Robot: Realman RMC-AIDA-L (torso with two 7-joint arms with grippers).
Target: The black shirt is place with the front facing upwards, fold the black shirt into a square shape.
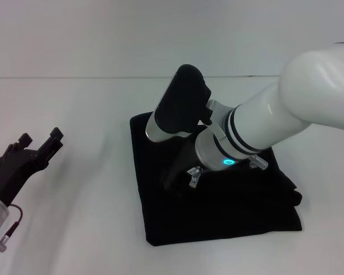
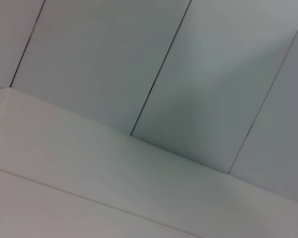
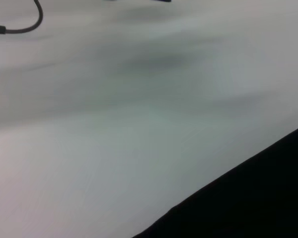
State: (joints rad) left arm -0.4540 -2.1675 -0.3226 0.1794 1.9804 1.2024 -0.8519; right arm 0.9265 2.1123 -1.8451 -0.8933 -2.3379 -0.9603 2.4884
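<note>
Head view: right gripper over folded black shirt.

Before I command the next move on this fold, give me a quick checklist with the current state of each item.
1. Black shirt folded into a compact, roughly square bundle: ok.
2. Shirt edges tidy: not ok, the corner on the robot's right bulges unevenly.
3. Right gripper over the shirt, nearly closed; holding fabric or not: cannot tell.
4. Left gripper off the shirt, above bare table on the robot's left, fingers apart: ok.
5. Shirt fully on the table: ok.
</note>
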